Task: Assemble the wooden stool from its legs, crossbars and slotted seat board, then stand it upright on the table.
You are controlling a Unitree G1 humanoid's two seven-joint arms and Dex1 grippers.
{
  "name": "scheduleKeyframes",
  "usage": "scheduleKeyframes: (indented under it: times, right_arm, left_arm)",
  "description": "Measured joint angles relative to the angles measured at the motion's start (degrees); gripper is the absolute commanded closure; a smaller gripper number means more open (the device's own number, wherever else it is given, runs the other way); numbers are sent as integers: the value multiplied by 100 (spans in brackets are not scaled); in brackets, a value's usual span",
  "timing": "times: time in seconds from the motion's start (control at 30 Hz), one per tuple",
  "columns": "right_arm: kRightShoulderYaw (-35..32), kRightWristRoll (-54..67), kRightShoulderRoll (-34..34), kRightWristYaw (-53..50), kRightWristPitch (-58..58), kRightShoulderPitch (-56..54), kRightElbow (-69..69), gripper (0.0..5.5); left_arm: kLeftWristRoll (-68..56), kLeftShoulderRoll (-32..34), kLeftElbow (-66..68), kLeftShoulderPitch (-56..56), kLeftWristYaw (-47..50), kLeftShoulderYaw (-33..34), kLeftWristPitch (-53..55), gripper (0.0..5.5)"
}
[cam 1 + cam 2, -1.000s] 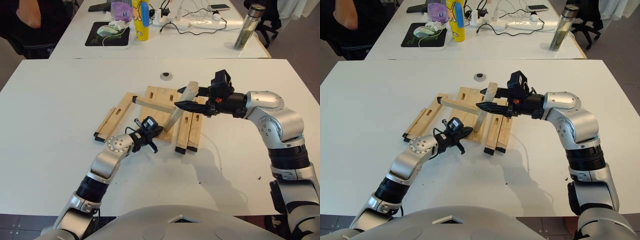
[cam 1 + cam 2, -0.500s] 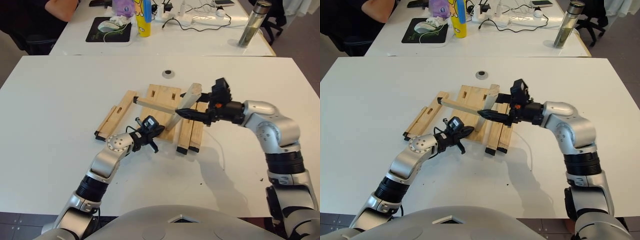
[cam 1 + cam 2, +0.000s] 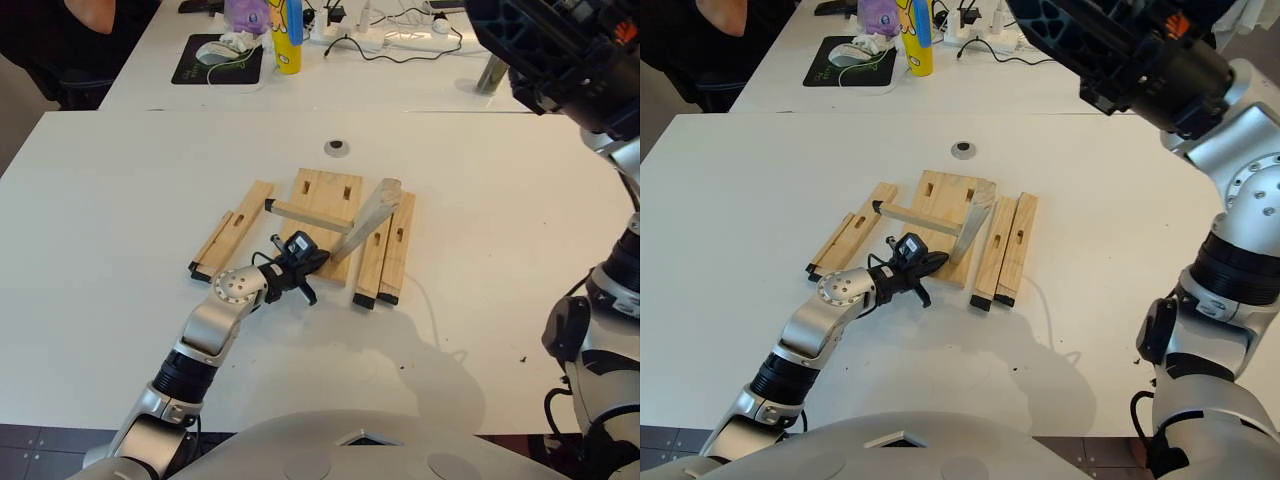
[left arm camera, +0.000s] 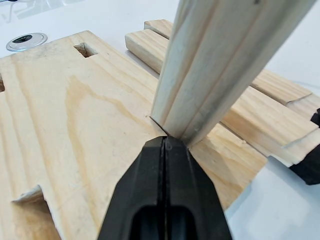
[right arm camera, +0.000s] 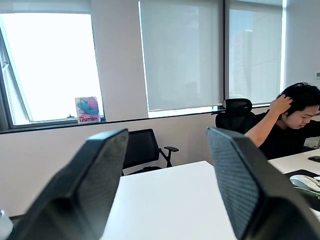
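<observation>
Left claw point(image 4: 164, 145), closed empty, tips at the tilted leg's point(image 4: 225, 65) foot on the seat board point(image 4: 75, 125); right claw point(image 5: 167, 135) agape high above. Steady that foot before regripping.

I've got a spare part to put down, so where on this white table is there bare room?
Bare white table lies right of the two pale slotted wooden planks, left of the other plank pair, and along the near edge. The middle is crowded: slotted wooden seat board, leaning wooden leg, left gripper at the board's near edge.
</observation>
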Motion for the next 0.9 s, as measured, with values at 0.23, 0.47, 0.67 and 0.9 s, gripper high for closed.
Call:
scheduleKeyframes:
  times: [0.23, 0.47, 0.67, 0.9]
  right_arm:
    - [658, -117, 648, -479, -106, 784, -781, 412]
    - [888, -206, 853, -712, -281, 782, -950, 524]
    - [329, 979, 1080, -1373, -654, -179, -950, 549]
    - [2193, -1367, 755, -677, -1352, 1585, -1103, 549]
  left_arm:
    - [0, 0, 31, -32, -10, -7, 0, 550]
    - [0, 0, 37, -37, -9, -5, 0, 550]
    - [0, 0, 47, -41, -10, -8, 1, 550]
    - [12, 13, 66, -57, 9, -2, 52, 550]
